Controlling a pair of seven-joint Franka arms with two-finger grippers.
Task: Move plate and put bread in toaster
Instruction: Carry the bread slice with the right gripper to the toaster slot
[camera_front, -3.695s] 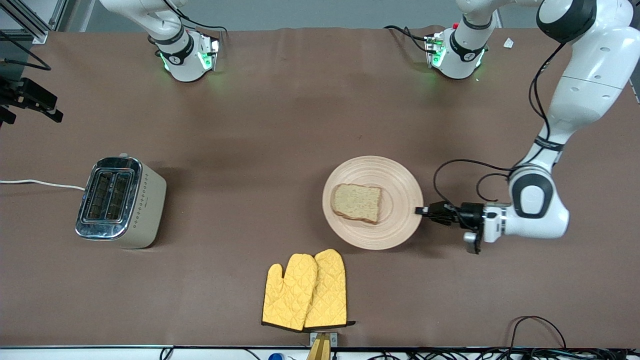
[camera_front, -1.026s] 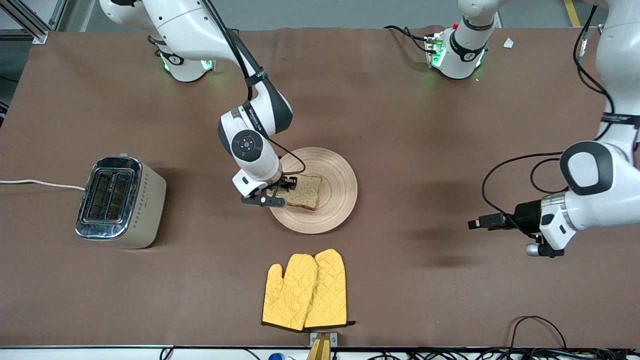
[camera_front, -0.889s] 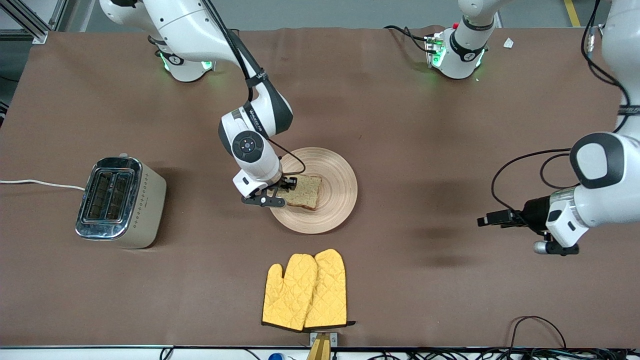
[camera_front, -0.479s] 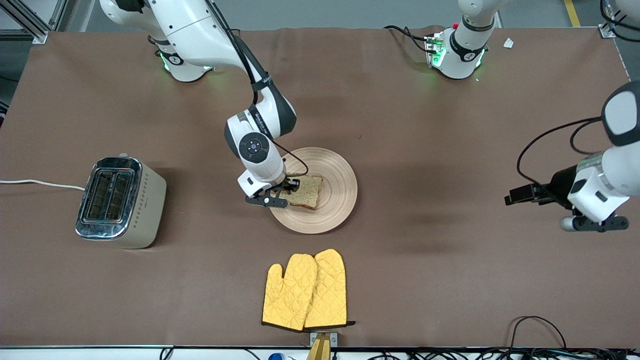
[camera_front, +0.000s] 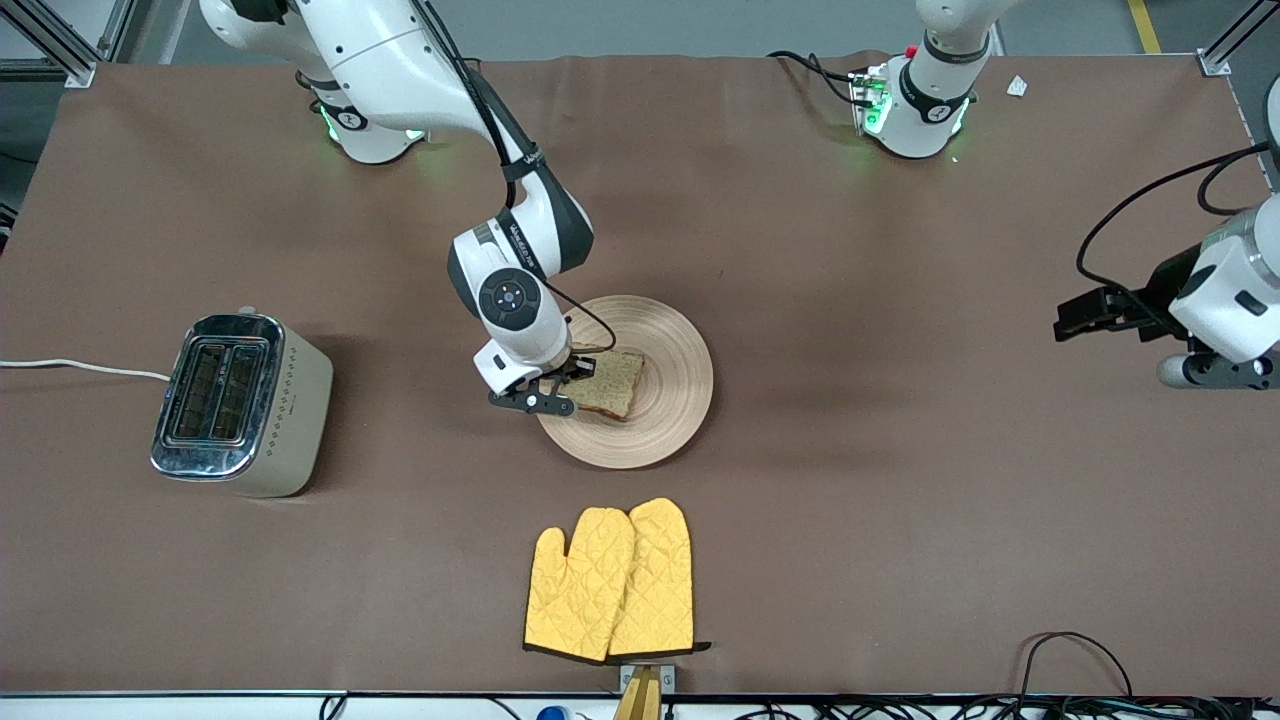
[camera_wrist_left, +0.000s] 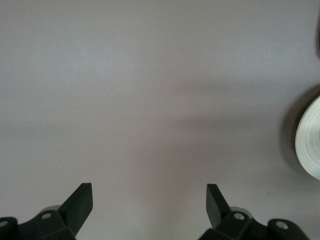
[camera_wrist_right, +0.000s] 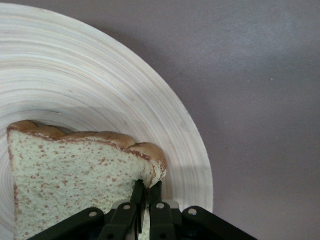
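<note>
The right gripper (camera_front: 567, 385) was clenched on the edge of the bread (camera_front: 606, 383), its two fingers pinching the crust at the corner that faced the toaster's end of the table, as the right wrist view showed plainly (camera_wrist_right: 145, 197). The bread lay on the plate (camera_front: 668, 385), in the half of it toward the right arm's end of the table, and whether the gripped edge had lifted clear of the wood could not be told. The plate sat near the middle of the table, farther from the front camera than the yellow oven mitts (camera_front: 612, 581). The relation that mattered was the line from bread to toaster (camera_front: 240, 403): the toaster stood well apart from the plate, toward the right arm's end of the table, its two slots running roughly toward and away from the front camera, so the slice would probably need turning upright and lining up with a slot. The right arm was much the nearer one for that. The left gripper (camera_front: 1090, 315) hung released with its fingers apart (camera_wrist_left: 80, 202), waiting over bare tablecloth at the left arm's end. The slots' insides were too dark to read.
</note>
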